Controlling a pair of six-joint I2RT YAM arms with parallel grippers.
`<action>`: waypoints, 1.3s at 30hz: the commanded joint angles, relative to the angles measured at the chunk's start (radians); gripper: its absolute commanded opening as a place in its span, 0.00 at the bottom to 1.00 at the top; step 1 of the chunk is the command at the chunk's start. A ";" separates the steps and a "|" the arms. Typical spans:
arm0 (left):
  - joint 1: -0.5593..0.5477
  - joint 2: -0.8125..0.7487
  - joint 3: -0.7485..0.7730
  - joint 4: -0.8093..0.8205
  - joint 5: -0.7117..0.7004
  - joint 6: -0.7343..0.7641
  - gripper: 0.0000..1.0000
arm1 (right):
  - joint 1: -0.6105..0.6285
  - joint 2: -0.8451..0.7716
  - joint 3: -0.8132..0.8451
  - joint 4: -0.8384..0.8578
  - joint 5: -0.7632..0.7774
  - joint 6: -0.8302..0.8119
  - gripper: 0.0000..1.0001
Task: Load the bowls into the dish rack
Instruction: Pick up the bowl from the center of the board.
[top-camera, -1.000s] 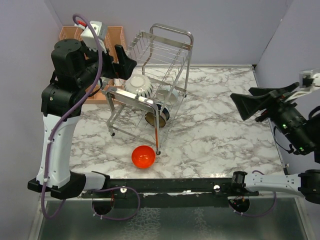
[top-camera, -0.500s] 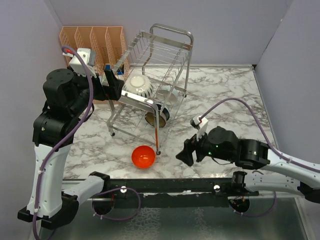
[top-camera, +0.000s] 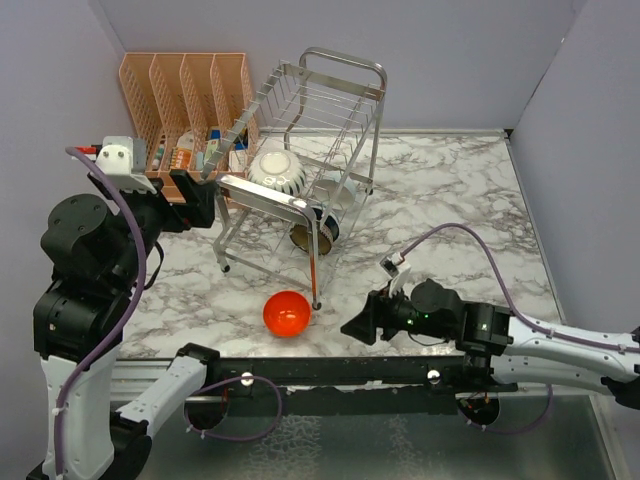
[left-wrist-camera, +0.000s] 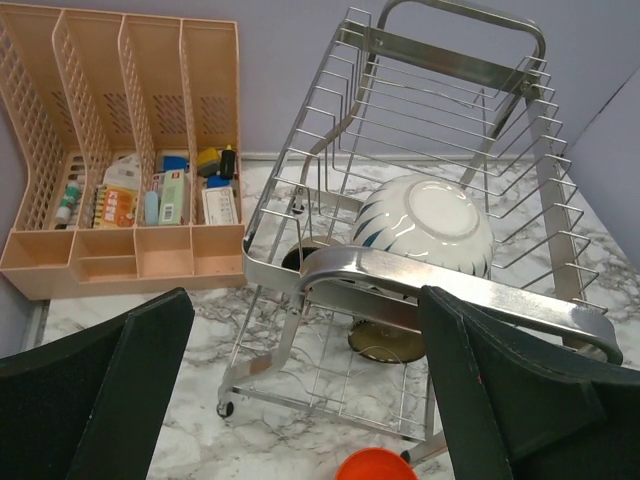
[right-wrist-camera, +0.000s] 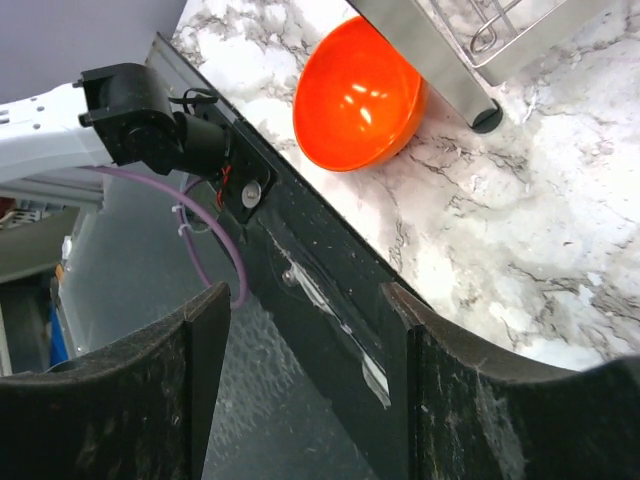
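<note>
The steel dish rack (top-camera: 343, 62) stands at the back centre of the marble table. A white bowl with blue pattern (top-camera: 278, 172) sits upside down on its upper tier, and a dark brown bowl (top-camera: 312, 236) leans on its lower tier; the left wrist view shows the rack (left-wrist-camera: 452, 58), the white bowl (left-wrist-camera: 425, 225) and the brown bowl (left-wrist-camera: 390, 341). A red-orange bowl (top-camera: 286, 313) lies on the table in front of the rack's leg. My left gripper (top-camera: 204, 203) is open and empty, left of the rack. My right gripper (top-camera: 356, 323) is open and empty, low, right of the red bowl (right-wrist-camera: 355, 95).
A peach slotted organiser (top-camera: 185, 88) with small items stands at the back left beside the rack. The black base rail (top-camera: 330, 375) runs along the table's front edge, just under my right gripper. Purple walls close the left, back and right sides.
My right arm swung in from the far right and dropped low toward the red bowl. My left arm drew back to the left, away from the rack's top.
</note>
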 joint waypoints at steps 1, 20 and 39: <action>-0.002 -0.032 -0.046 -0.045 -0.045 -0.016 0.97 | 0.066 0.091 -0.058 0.197 0.115 0.121 0.60; -0.002 -0.106 -0.089 -0.079 0.003 -0.018 0.97 | 0.290 0.589 0.087 0.349 0.544 0.429 0.58; -0.003 -0.153 -0.116 -0.098 -0.009 0.019 0.97 | 0.243 0.808 0.217 0.207 0.589 0.578 0.52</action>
